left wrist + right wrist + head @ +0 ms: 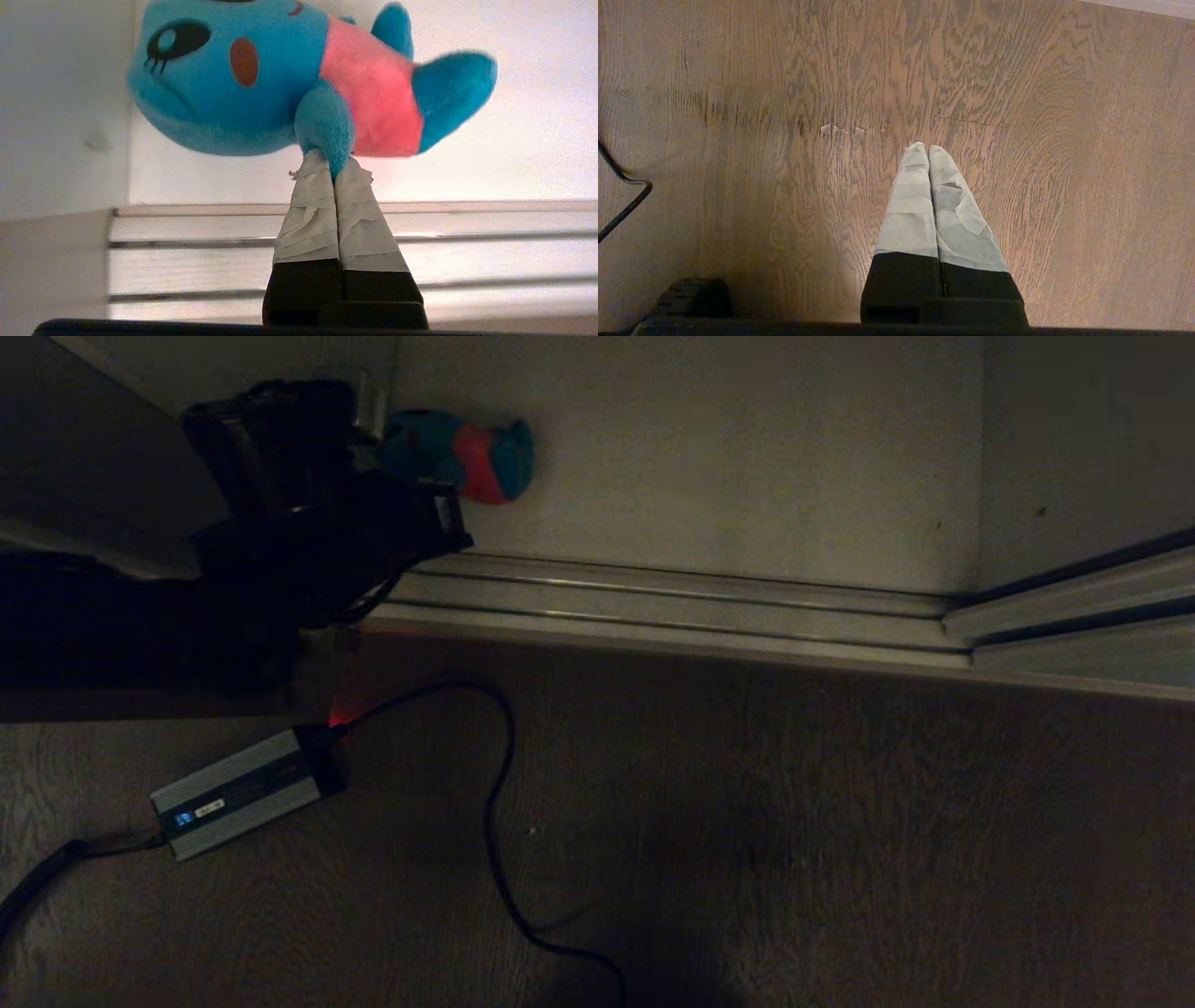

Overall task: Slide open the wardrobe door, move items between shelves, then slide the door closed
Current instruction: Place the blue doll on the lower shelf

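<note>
1. Down at the wardrobe's bottom shelf (747, 457), on the far left, the left claw (334, 163) is clamped on one arm of the blue plush toy (243, 79).
2. Its taped fingers (310, 219) press together around that limb; the toy, in a pink shirt, hangs just past the sliding track (672, 602).
3. Over the wooden floor (1017, 140) the right claw (927, 149) points down, fingers together, holding nothing.
4. Near left, a power adapter (243, 793) and its black cable (495, 821) lie on the floor.
</note>
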You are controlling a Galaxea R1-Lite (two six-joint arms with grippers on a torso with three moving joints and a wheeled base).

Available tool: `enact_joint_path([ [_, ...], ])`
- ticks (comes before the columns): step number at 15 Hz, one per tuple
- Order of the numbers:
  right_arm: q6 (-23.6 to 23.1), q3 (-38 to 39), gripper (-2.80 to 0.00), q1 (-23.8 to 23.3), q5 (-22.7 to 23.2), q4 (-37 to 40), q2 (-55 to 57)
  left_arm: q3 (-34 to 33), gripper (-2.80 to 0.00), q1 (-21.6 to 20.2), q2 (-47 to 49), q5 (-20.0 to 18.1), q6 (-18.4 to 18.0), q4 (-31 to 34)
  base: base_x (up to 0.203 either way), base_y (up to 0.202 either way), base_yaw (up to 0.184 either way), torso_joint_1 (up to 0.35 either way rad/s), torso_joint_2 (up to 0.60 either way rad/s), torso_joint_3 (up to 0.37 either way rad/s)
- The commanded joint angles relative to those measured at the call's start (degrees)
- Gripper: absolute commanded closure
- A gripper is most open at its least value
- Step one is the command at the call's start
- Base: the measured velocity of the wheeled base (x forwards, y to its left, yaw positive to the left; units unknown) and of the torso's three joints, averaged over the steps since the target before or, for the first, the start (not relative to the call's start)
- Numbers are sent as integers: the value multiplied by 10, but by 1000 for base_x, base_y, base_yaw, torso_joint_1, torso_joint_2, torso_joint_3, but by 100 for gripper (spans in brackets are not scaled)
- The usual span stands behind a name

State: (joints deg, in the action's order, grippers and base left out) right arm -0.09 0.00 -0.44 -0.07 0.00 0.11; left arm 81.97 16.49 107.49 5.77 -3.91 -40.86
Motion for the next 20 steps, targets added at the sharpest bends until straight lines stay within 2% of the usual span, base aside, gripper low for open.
enact_joint_path([
  [1,0,3,0,0,0,0,0,27,0,4,62,18,1,-14,0,0,0,0,0,0],
  [4,0,3,0,1,0,0,0,60,0,26,111,68,1,-55,0,0,0,0,0,0],
  [10,0,3,0,0,0,0,0,101,0,77,127,101,1,-49,0,0,0,0,0,0],
  [14,0,3,0,0,0,0,0,109,0,94,134,104,0,-40,0,0,0,0,0,0],
  [16,0,3,0,0,0,0,0,144,0,96,146,118,1,-19,0,0,0,0,0,0],
  [17,0,3,0,1,1,0,0,153,-280,96,152,131,1,-8,0,0,0,0,0,0],
  [20,0,3,0,0,0,0,0,159,-280,95,152,138,19,-5,0,0,0,0,0,0],
])
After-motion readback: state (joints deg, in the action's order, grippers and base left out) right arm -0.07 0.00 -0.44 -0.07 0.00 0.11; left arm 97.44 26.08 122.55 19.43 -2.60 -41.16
